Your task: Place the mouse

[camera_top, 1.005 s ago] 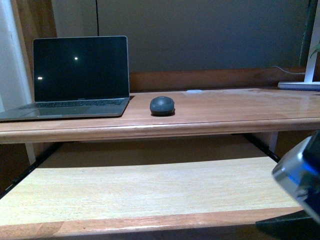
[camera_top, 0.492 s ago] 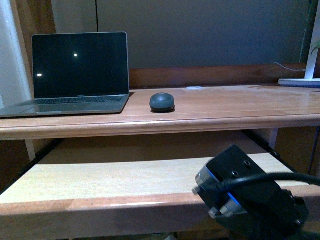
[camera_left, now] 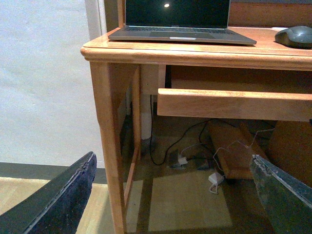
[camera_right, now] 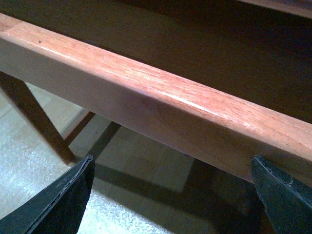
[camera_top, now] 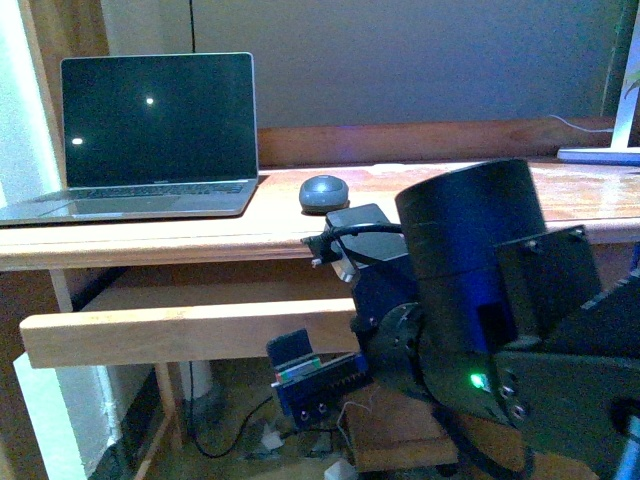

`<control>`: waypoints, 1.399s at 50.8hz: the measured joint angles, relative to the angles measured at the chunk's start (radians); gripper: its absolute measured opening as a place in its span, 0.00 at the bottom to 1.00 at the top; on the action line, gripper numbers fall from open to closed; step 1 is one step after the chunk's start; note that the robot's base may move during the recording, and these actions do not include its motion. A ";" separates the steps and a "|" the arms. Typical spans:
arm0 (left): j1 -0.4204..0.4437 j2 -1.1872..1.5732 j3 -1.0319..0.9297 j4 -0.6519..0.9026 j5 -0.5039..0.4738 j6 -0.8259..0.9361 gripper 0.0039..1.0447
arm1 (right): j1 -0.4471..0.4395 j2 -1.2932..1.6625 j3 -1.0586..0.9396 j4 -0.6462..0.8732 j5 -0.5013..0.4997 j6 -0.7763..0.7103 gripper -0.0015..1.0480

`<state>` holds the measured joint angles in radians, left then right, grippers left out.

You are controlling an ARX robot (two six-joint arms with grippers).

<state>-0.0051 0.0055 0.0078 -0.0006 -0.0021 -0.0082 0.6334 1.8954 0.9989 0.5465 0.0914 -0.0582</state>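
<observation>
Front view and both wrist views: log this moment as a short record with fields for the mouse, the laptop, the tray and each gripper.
mouse: the mouse sits on the desk top, right of the laptop, untouched
laptop: the laptop is open, screen dark
tray: the pull-out tray hangs under the desk top, the right gripper at its front edge
left gripper: left gripper is open, holding nothing, low in front of the desk
right gripper: right gripper is open, holding nothing, close to a wooden rail
</observation>
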 joint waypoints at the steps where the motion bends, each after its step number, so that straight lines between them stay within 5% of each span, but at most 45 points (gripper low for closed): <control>1: 0.000 0.000 0.000 0.000 0.000 0.000 0.93 | -0.001 0.012 0.018 -0.006 0.005 0.004 0.93; 25: 0.000 0.000 0.000 0.000 0.000 0.000 0.93 | -0.011 0.123 0.186 -0.062 0.061 0.116 0.93; 47: 0.000 0.000 0.000 0.000 0.000 0.000 0.93 | -0.168 -0.669 -0.391 -0.142 -0.031 0.290 0.93; 71: 0.000 0.000 0.000 0.000 0.000 0.000 0.93 | -0.074 -1.299 -0.700 -0.400 0.064 0.430 0.93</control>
<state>-0.0051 0.0055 0.0078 -0.0006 -0.0021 -0.0082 0.5591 0.5968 0.2989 0.1467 0.1558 0.3721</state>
